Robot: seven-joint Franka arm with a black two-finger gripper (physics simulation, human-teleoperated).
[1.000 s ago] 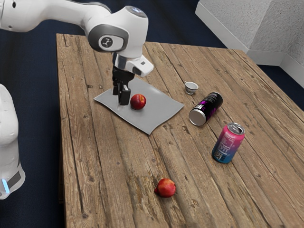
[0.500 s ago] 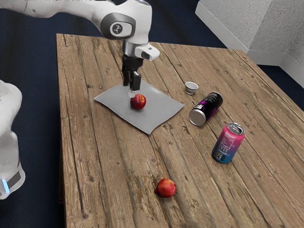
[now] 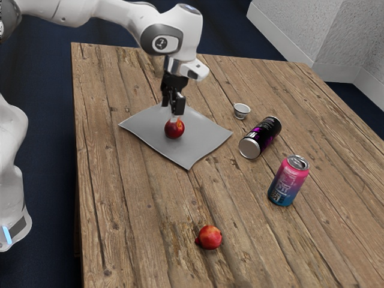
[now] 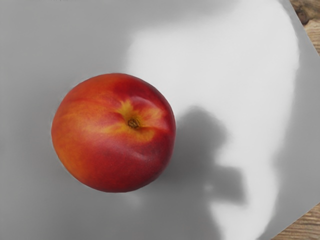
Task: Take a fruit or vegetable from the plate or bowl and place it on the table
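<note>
Apart stand the two fingers of my gripper (image 3: 172, 110), a gap between them and nothing held; they hang upright above the nectarine (image 3: 174, 128), tips pointing down. Whether either tip brushes its skin I cannot tell. That placing makes sense to me: from overhead, each finger can pass down one flank of the round fruit and close on it without first rolling it away. The nectarine rests near the middle of the grey plate (image 3: 204, 135), well in from all four corners, stem hollow facing up, so the edges should not hinder my fingers. The plate itself lies on the tabletop (image 3: 126, 204), inside the edge at the exterior view's left. Bare wood lies between the plate's nearest corner and the other fruit (image 3: 209, 237), a likely spot to set mine down. Past the plate's corner at the exterior view's right, the black can (image 3: 260, 138) lies on its side near the cup (image 3: 242, 111), while the pink can (image 3: 289, 180) stands upright; a lift straight up, then a move clear of them, seems wisest.
</note>
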